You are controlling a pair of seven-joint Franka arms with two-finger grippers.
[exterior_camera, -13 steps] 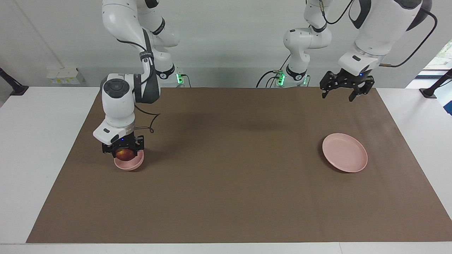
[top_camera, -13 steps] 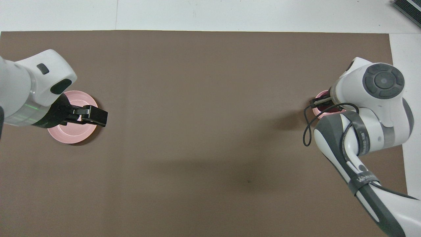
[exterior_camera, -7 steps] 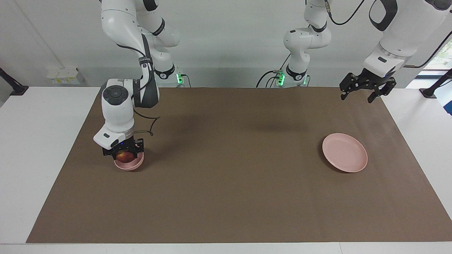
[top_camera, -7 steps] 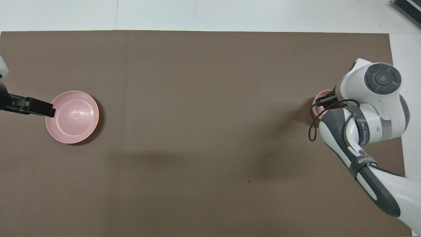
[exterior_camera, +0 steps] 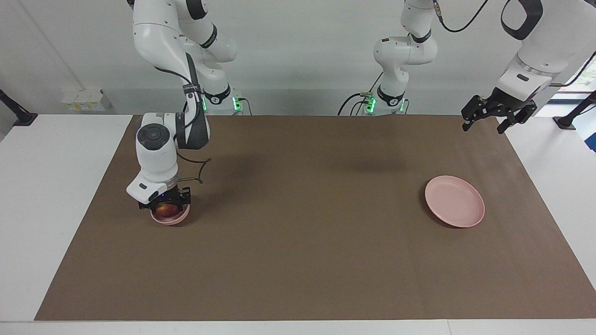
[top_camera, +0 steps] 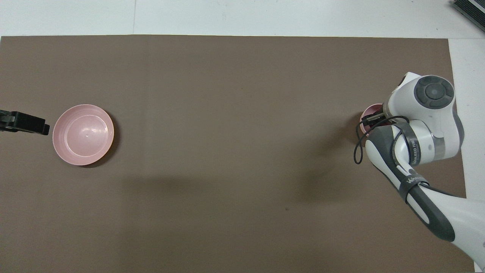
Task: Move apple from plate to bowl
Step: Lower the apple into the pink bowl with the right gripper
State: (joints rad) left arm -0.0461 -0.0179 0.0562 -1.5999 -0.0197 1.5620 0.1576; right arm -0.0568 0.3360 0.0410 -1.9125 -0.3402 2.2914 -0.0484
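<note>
- the right gripper [exterior_camera: 164, 208] is lowered into the bowl [exterior_camera: 171, 217], its fingers pressed in on the apple [exterior_camera: 162, 210] from both sides.
- the apple, dark red with a yellowish patch, sits inside the bowl's rim, between the fingers; whether it touches the bowl's bottom cannot be told.
- the bowl, small, deep and pale pink, stands on the brown mat [exterior_camera: 298, 242] toward the right arm's end of the table.
- seen from overhead, only a sliver of the bowl [top_camera: 368, 115] shows beside the right arm's white wrist; the apple is hidden there.
- the plate [exterior_camera: 454, 201], flat and pale pink, lies on the mat toward the left arm's end of the table, well apart from the bowl, with nothing on it.
- from overhead the plate [top_camera: 83, 135] shows its whole round face.
- the left gripper [exterior_camera: 497, 117] hangs high in the air over the mat's edge at the left arm's end, its fingers spread wide and holding nothing.
- in the overhead view just the left gripper's dark tip [top_camera: 23, 122] shows, beside the plate and not over it.
- a black cable [exterior_camera: 193, 170] loops off the right arm's wrist above the mat.
</note>
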